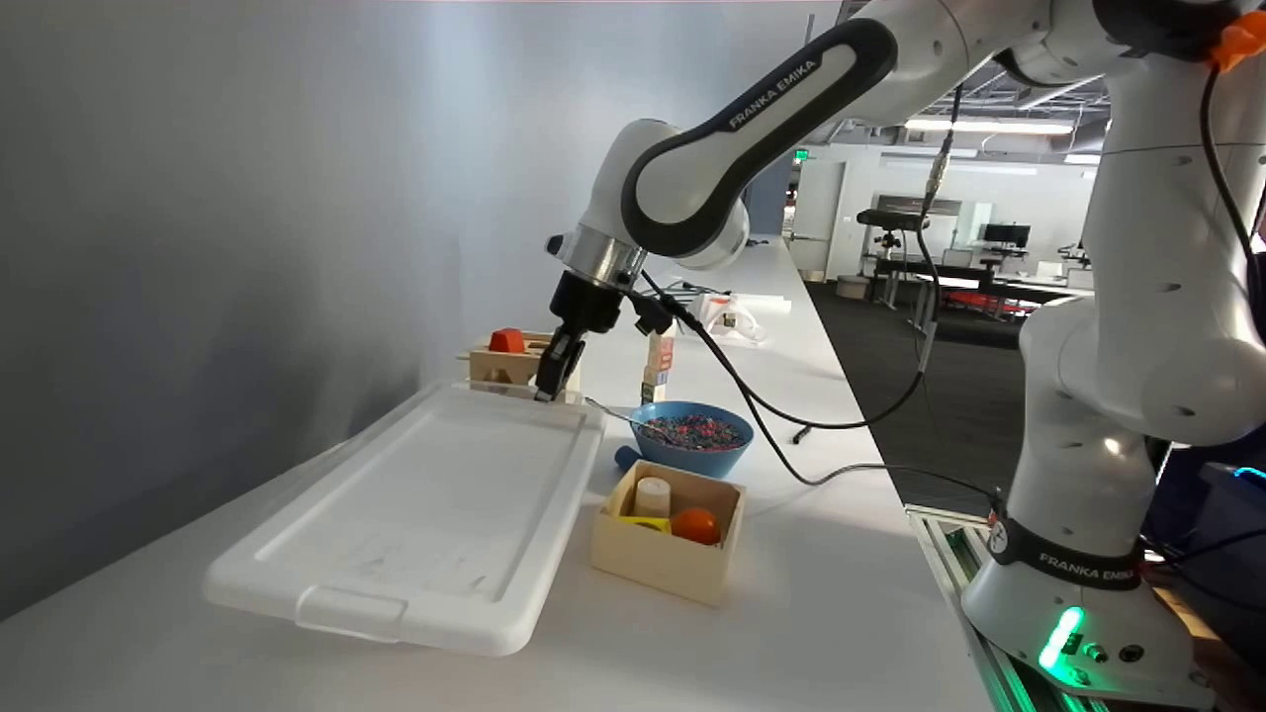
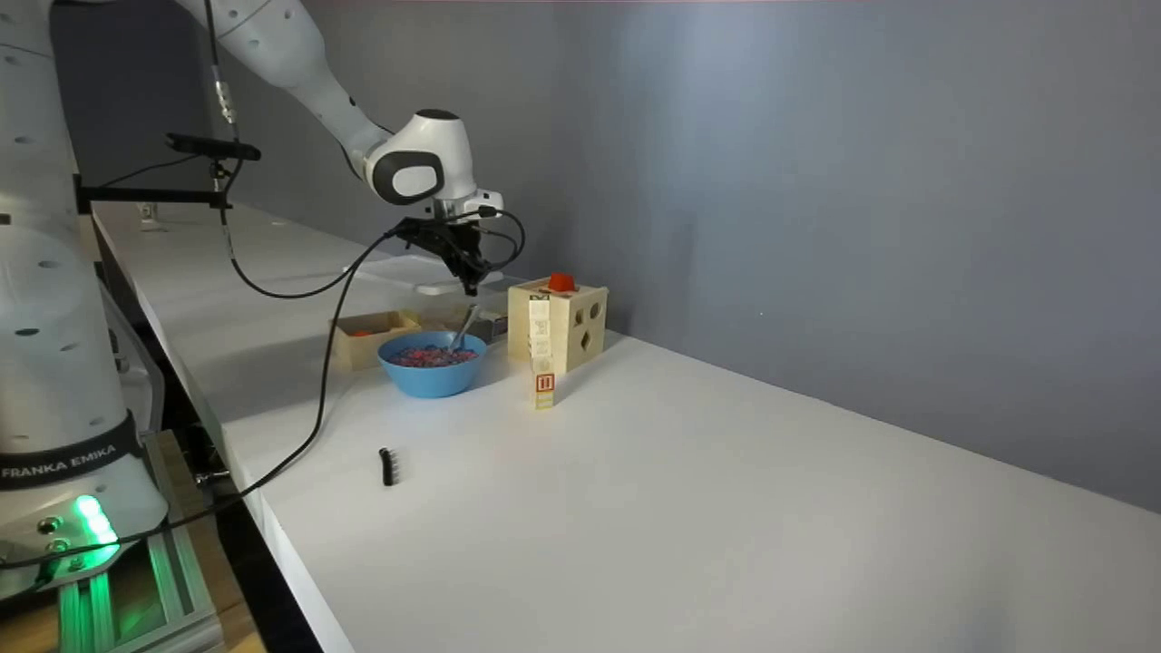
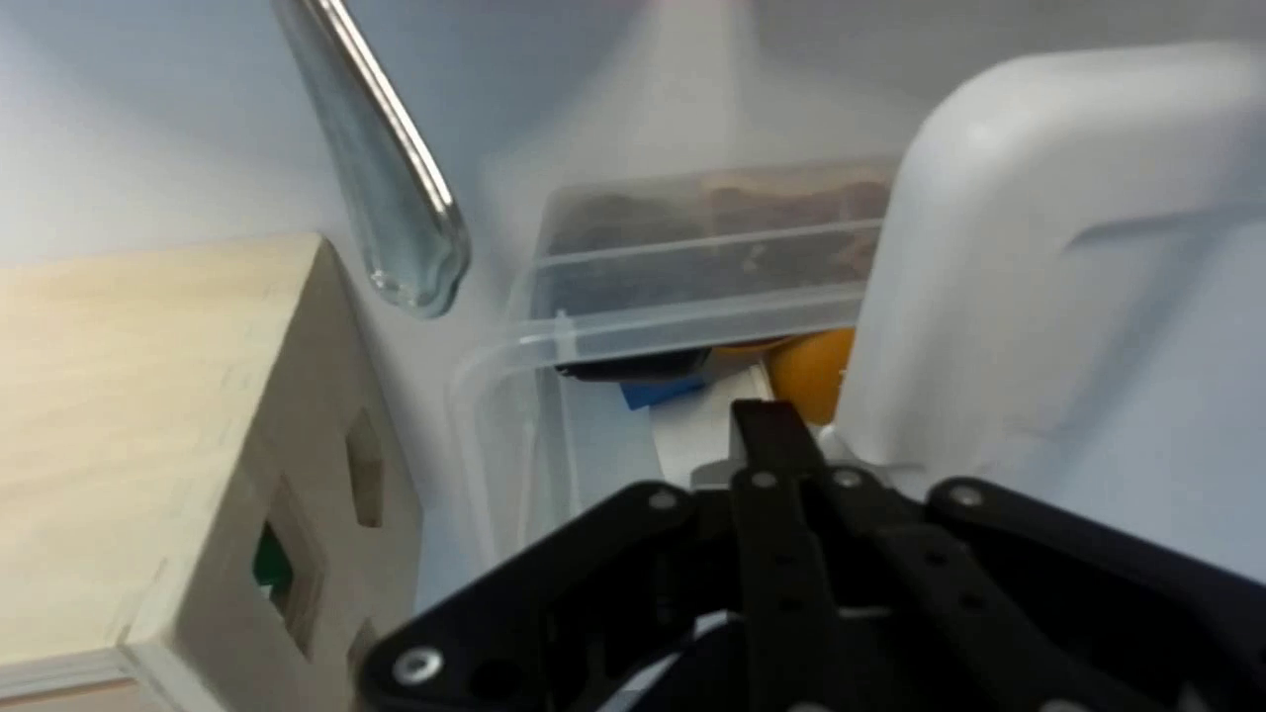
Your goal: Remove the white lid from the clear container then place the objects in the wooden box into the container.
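The white lid (image 1: 396, 504) lies shifted over the clear container (image 3: 682, 326); one end of the container is uncovered in the wrist view. Dark, blue, white and orange items show inside. The lid's corner (image 3: 999, 198) stands right of my fingers. My gripper (image 3: 776, 425) is shut against the lid's edge; whether the rim is between the fingertips is hidden. In an exterior view my gripper (image 1: 546, 391) is at the lid's far edge. The small wooden box (image 1: 658, 562) holds an orange ball (image 1: 695, 526), a yellow piece (image 1: 648, 522) and a cream cylinder (image 1: 653, 496).
A blue bowl (image 2: 434, 375) of colourful bits with a spoon (image 3: 415, 218) stands near the container. A wooden shape-sorter box (image 2: 588, 317) with a red block (image 2: 561, 282) stands by the wall. A block stack (image 2: 542, 363) and a black clip (image 2: 388, 467) are on the table.
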